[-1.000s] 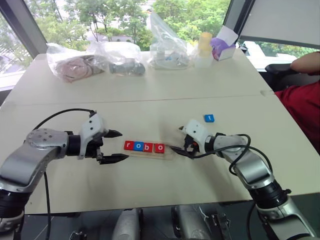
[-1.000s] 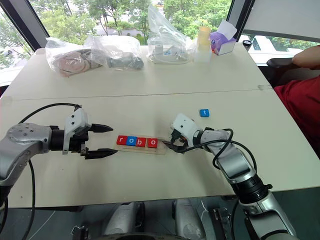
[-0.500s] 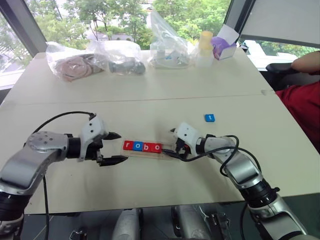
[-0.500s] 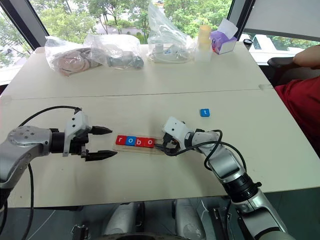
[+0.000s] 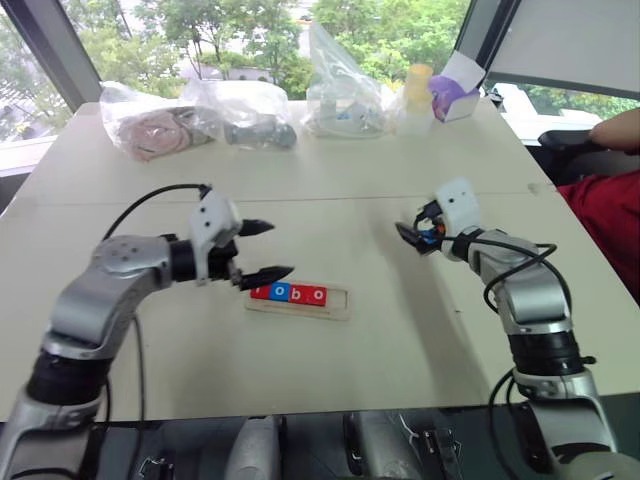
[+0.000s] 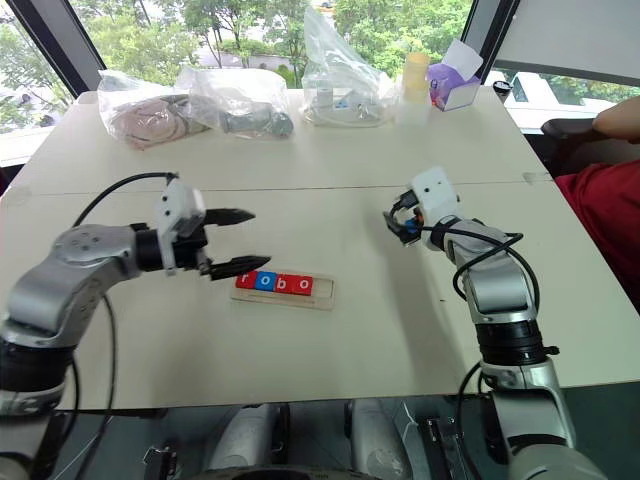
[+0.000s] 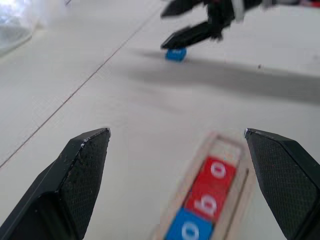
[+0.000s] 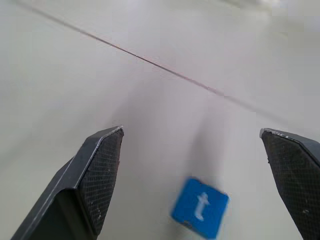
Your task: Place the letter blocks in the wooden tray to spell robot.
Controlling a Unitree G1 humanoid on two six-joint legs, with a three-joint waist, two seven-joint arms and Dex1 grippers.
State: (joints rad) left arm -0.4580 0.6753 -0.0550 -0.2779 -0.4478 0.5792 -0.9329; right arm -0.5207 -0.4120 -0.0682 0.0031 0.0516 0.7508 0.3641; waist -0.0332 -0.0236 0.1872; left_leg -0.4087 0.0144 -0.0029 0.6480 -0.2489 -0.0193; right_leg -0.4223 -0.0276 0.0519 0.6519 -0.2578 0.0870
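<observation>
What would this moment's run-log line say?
tray: r-o-b-o placed, end slot empty | t block: on table | right gripper: open above it | left gripper: open, empty

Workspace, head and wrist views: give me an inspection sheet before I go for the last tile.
Surface: pale table, seam across.
Job's things: wooden tray holds r, o, b, o; end slot free. Blue t tile lies loose on the table.
Clutter: plastic bags, yellow bottle, purple box at the far edge.
Hands: left hand open beside the tray; right hand open over the t tile.
Cables: black, along both arms.
Surroundings: windows, trees; a person's red sleeve.
</observation>
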